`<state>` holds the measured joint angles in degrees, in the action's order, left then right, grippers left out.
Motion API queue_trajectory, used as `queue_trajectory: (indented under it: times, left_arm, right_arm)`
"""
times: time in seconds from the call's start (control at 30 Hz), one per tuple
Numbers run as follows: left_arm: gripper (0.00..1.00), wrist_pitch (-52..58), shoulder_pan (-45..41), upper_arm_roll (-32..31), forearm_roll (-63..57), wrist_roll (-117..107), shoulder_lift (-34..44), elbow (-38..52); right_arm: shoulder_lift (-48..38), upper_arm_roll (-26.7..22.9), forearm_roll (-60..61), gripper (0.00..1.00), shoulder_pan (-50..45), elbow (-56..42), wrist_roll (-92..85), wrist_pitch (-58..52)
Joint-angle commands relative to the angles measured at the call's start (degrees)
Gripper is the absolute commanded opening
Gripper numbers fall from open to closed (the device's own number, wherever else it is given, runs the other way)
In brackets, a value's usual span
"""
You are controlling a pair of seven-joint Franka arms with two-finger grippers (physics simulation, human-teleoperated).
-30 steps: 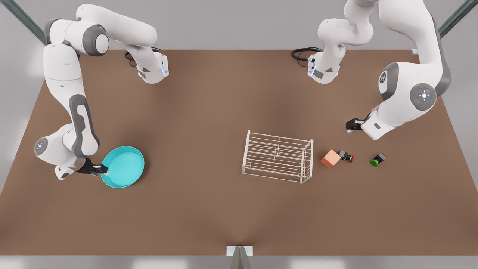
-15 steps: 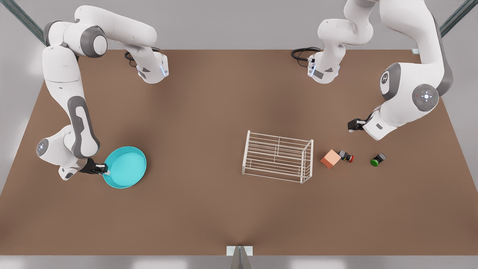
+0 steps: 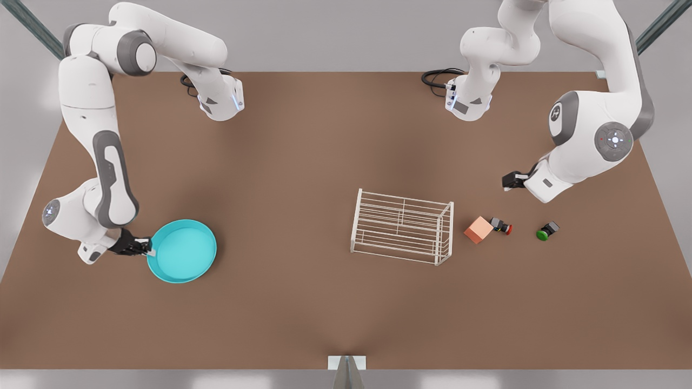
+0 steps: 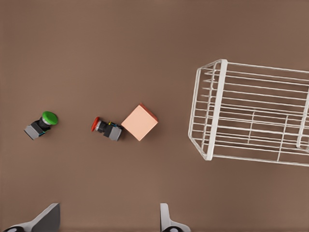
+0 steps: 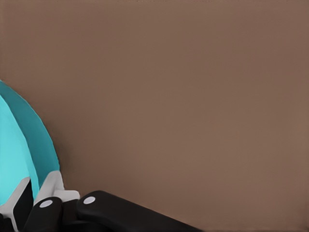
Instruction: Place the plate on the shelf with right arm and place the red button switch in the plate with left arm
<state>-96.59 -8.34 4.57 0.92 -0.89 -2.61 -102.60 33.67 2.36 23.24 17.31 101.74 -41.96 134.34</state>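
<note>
Plate-carrying is the step in hand: the right gripper [image 3: 145, 247] is clamped on the rim of the empty turquoise plate [image 3: 183, 251], well apart from the white wire shelf [image 3: 401, 226], whose top is bare and where the plate must next be carried and set level. The left gripper [image 4: 104, 220] waits, fingers spread, above the red button switch [image 3: 501, 226], which lies just beside the salmon cube [image 3: 478, 229].
</note>
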Motion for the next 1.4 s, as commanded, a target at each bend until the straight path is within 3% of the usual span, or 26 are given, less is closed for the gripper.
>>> queue_trajectory:
  times: [0.0, 0.27, 0.33, 0.43, 0.5, 0.57, 0.63, 0.77, 0.87, 1.07, 1.23, 1.37]
  left_arm:
    - [1.00, 0.00, 0.34, 0.01, -0.13, -0.43, 0.06, 0.03]
    - [1.00, 0.08, 0.52, 0.18, -0.22, -6.31, -0.12, -0.41]
    - [1.00, -0.09, 0.17, -0.17, -1.98, -17.38, -0.20, -1.55]
    - [1.00, -3.78, -1.59, -0.87, 0.04, -50.95, -2.22, -4.19]
    - [1.00, -5.98, 3.67, -0.26, 2.85, -61.95, -2.32, -5.24]
    - [1.00, -6.33, 13.61, -0.35, 7.78, -50.00, -2.75, -5.15]
    - [1.00, -8.79, 13.26, -0.96, 6.90, -50.53, -6.18, -5.51]
    - [1.00, -31.10, 8.95, -1.23, 3.21, -64.85, -8.11, -18.77]
    - [1.00, -35.77, 8.16, -1.14, 2.51, -69.16, -11.54, -19.22]
    - [1.00, -40.70, 7.90, -1.14, -0.83, -74.43, -15.59, -18.43]
    - [1.00, -41.93, 7.90, -1.14, -0.83, -74.96, -16.73, -19.22]
    - [1.00, -46.50, 8.08, -1.05, -0.83, -74.96, -18.49, -21.41]
  right_arm:
    - [-0.80, 0.28, -0.65, 0.15, 0.09, -0.40, -0.93, -3.29]
    - [-4.23, 4.23, 5.68, 0.15, 0.18, -2.33, -3.04, -12.69]
    - [-4.75, 6.08, 7.43, 0.15, 0.18, -3.56, -3.04, -14.63]
    - [-4.84, 9.77, 8.58, 0.15, -0.96, -6.37, -2.42, -15.42]
    - [-5.19, 9.86, 8.67, 0.15, -3.95, -7.69, 0.65, -15.42]
    - [-5.63, 10.03, 8.67, 0.15, -5.89, -8.92, 4.17, -15.51]
    - [-5.63, 9.95, 8.67, 0.15, -8.87, -10.77, 7.68, -16.12]
    - [-5.63, 9.86, 8.32, 0.15, -14.67, -13.93, 17.96, -16.39]
    - [-5.63, 9.77, 7.96, 0.15, -18.71, -15.34, 24.38, -16.30]
    - [-3.70, 7.14, 7.96, 0.15, -28.91, -20.26, 36.07, -15.51]
    - [-0.01, -1.74, 7.88, 0.15, -42.62, -24.57, 45.21, -15.24]
    - [3.33, -4.47, 7.88, 0.14, -49.13, -29.31, 50.75, -15.16]
